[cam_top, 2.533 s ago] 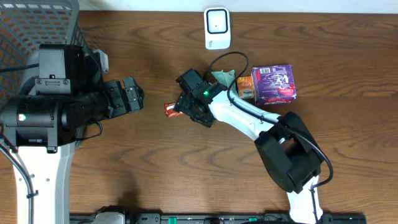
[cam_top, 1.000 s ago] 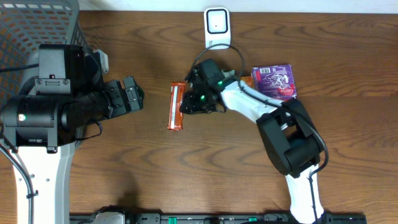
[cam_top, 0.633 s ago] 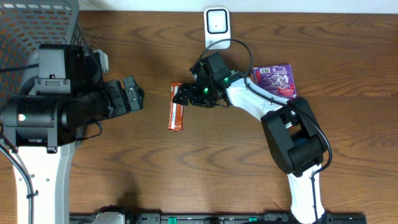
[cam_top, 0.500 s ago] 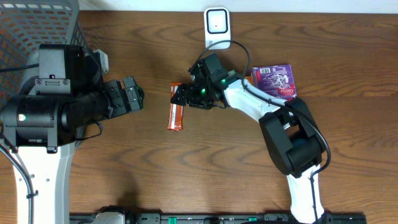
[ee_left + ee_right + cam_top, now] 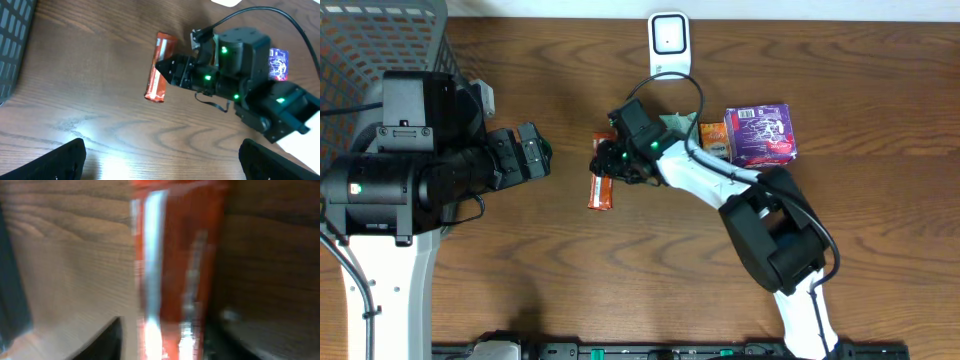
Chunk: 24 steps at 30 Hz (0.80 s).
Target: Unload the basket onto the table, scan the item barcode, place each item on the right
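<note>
Wooden table [image 5: 620, 280], orange wrapper [image 5: 175, 255] blurred

**Varnished Wood, Shiny Wrapper**

The brown wooden table [image 5: 570, 280] is showing a smooth, grained, varnished top, and it is glaring pale just below the snack bar [image 5: 156, 87] in the left wrist view. The bar's orange-red wrapper is gleaming like glossy film, with a silvery strip. At the bar, the right gripper [image 5: 603, 165] is looking like matt black plastic, its arm [image 5: 705, 180] shelled in smooth white. Above the bar, the scanner [image 5: 669, 42] is shining as white plastic. Far left of the bar, a grey mesh basket [image 5: 370, 40] is looking dull.
</note>
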### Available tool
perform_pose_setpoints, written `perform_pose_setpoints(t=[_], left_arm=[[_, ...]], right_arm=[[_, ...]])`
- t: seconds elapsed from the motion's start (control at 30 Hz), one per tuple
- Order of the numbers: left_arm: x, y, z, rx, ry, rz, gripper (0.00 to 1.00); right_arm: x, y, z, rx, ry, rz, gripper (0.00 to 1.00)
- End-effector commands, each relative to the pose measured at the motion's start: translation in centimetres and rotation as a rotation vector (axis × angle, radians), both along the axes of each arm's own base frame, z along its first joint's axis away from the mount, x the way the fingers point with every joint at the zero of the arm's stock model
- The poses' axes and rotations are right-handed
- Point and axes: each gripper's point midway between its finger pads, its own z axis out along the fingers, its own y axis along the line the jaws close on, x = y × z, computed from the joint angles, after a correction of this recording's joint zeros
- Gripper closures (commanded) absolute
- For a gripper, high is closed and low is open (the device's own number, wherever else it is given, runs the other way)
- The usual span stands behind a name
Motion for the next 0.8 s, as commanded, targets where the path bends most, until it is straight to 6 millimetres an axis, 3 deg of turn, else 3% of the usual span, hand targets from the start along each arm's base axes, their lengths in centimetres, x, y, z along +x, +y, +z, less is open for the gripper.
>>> perform_pose_setpoints(t=[0.0, 0.03, 0.2, 0.3, 0.53, 0.67, 0.77], left_arm=[[0.1, -0.2, 0.5, 0.0, -0.017, -0.013, 0.02], [0.1, -0.2, 0.5, 0.0, -0.017, -0.013, 0.02], [0.1, -0.2, 0.5, 0.0, -0.017, -0.013, 0.02], [0.1, -0.2, 0.5, 0.0, -0.017, -0.013, 0.02], [0.1, -0.2, 0.5, 0.0, -0.017, -0.013, 0.02], [0.1, -0.2, 0.5, 0.0, -0.017, -0.013, 0.02], [0.1, -0.2, 0.5, 0.0, -0.017, -0.013, 0.02]], right_arm=[[-1.0, -2.7, -6.7, -0.156, 0.075, -0.066, 0.92], [-1.1, -2.9, -7.1, -0.162, 0.082, -0.068, 0.99], [-1.0, -2.5, -6.3, -0.127, 0.085, -0.048, 0.99], [-0.4, -1.3, -4.4, -0.055, 0.014, 0.067, 0.99], [1.0, 0.8, 2.1, 0.14, -0.188, 0.308, 0.99], [2.3, 0.1, 5.0, 0.184, -0.245, 0.302, 0.99], [3.5, -1.1, 6.0, 0.187, -0.262, 0.272, 0.99]])
